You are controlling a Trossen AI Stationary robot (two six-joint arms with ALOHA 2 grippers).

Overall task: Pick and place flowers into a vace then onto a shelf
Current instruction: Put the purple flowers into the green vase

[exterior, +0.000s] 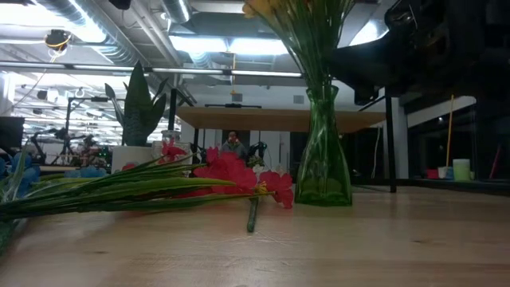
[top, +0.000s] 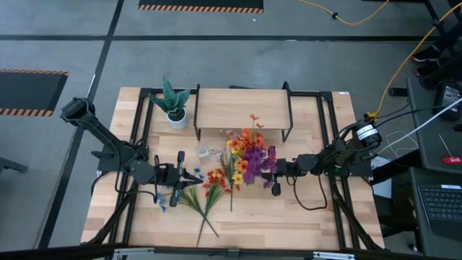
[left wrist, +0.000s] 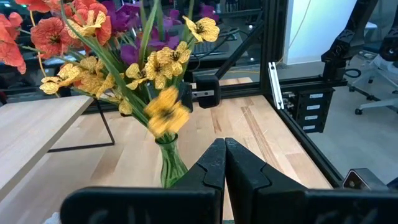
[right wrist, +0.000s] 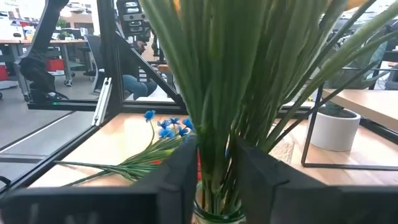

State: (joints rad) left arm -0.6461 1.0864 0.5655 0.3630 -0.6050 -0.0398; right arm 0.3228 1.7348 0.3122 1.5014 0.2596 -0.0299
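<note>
A green glass vase point(exterior: 323, 159) stands on the table in front of the shelf point(top: 242, 108) and holds a bunch of yellow, orange and purple flowers point(top: 249, 153). My right gripper point(right wrist: 214, 155) is open, level, one finger on each side of the bunched stalks point(right wrist: 214, 93) just above the vase mouth; thin gaps show on both sides. More flowers lie flat on the table: red ones point(top: 216, 178), blue ones point(right wrist: 166, 127) and long green stalks point(top: 204, 206). My left gripper point(left wrist: 224, 165) is shut and holds nothing, left of the loose red flowers and pointing toward the vase.
A spiky green plant in a white pot point(top: 175, 108) stands at the shelf's left end. A small clear object point(top: 203, 152) lies left of the vase. Black frame rails point(top: 328, 144) run along both sides of the table. Bare board point(top: 289, 217) lies near the front edge.
</note>
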